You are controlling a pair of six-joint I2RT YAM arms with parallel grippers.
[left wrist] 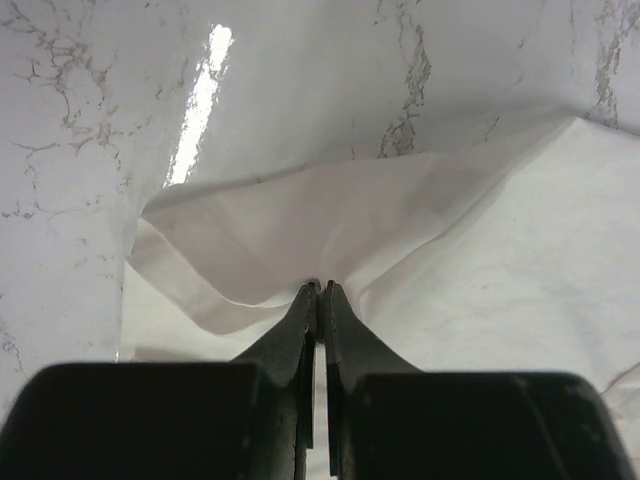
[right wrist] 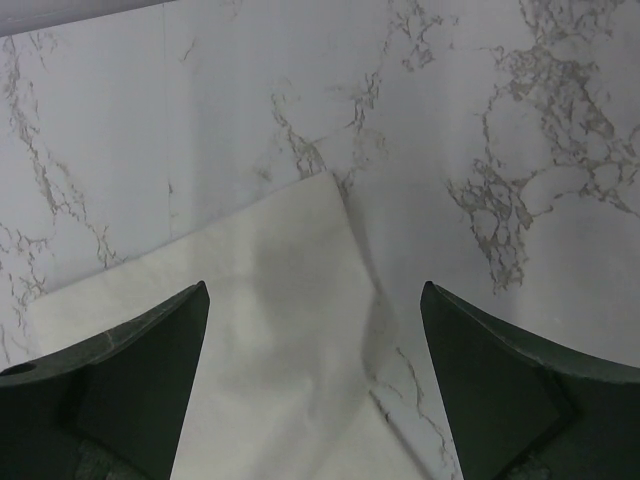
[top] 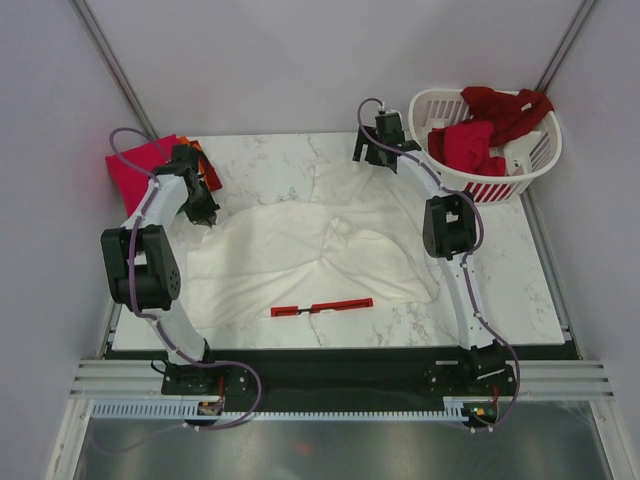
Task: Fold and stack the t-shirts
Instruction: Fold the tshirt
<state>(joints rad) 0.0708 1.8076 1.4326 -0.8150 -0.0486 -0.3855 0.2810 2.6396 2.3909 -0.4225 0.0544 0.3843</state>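
Observation:
A cream-white t-shirt (top: 300, 245) lies spread and rumpled across the marble table. My left gripper (top: 205, 218) is shut on its left edge; the left wrist view shows the closed fingertips (left wrist: 322, 288) pinching a fold of the white cloth (left wrist: 300, 230). My right gripper (top: 375, 152) is open above the shirt's far corner; in the right wrist view the cloth corner (right wrist: 290, 300) lies flat between the spread fingers (right wrist: 160, 340). Folded magenta-pink and orange shirts (top: 135, 165) sit at the far left. Red shirts (top: 485, 125) fill the basket.
A white slatted laundry basket (top: 530, 165) stands at the table's far right corner. A red strip-shaped tool (top: 322, 306) lies near the front edge of the table. Grey walls close in at the back and sides.

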